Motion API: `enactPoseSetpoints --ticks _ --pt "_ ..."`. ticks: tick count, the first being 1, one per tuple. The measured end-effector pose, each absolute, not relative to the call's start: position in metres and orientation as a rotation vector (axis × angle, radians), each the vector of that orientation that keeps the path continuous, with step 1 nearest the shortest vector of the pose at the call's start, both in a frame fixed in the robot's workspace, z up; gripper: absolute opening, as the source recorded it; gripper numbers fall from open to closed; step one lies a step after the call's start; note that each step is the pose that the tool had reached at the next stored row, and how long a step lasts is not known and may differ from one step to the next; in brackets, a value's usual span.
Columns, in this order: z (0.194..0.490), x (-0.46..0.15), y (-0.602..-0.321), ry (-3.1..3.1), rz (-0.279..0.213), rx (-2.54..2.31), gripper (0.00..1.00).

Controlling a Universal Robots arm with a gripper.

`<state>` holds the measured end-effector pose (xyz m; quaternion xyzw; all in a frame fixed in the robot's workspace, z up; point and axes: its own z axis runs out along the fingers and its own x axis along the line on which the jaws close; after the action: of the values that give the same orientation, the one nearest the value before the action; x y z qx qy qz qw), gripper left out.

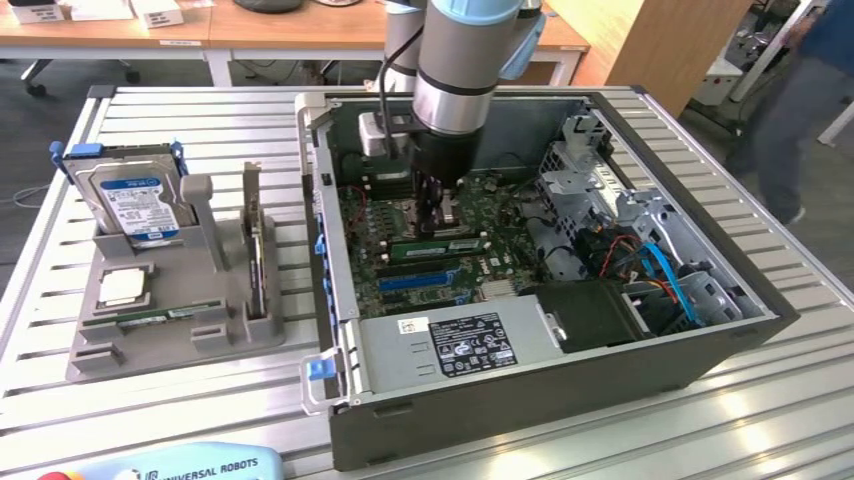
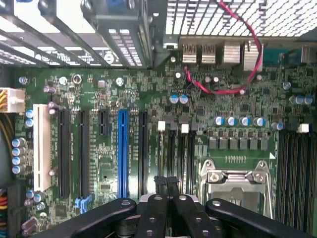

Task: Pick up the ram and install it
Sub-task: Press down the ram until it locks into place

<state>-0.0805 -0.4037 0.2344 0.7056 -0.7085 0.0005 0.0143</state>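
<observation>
Ram (image 1: 434, 243) lies seated in a slot on the green motherboard (image 1: 441, 235) inside the open computer case (image 1: 561, 390), a long green stick running across the board just below the hand (image 1: 430, 205). A second stick alike (image 1: 158, 318) rests in the grey holder (image 1: 174, 330) near the desk's (image 1: 747, 430) edge on the exterior view's left, below the small silver processor chip (image 1: 123, 287) and the hard drive with the blue label (image 1: 134, 200), which stands upright at the holder's back.

From the exterior view the arm (image 1: 461, 60) reaches straight down into the case, and the hand is dark against the board, so its fingers are hard to make out there. The wrist view looks down between the black fingers (image 2: 159, 184): they are pressed together with nothing pinched between them, their tips over the memory slots beside the metal processor socket (image 2: 237, 181). That view also shows the blue expansion slot (image 2: 123, 151), the white slot (image 2: 41, 146) and a red cable (image 2: 233, 91) looping near the rear ports.

A person (image 1: 807, 100) stands beyond the desk's far corner on the exterior view's right.
</observation>
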Motion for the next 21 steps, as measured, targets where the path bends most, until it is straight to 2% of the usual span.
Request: enactPoseSetpoints --ticks 21 --pt "0.2308 -0.0812 -0.4038 -2.207 0.005 2.198 0.10"
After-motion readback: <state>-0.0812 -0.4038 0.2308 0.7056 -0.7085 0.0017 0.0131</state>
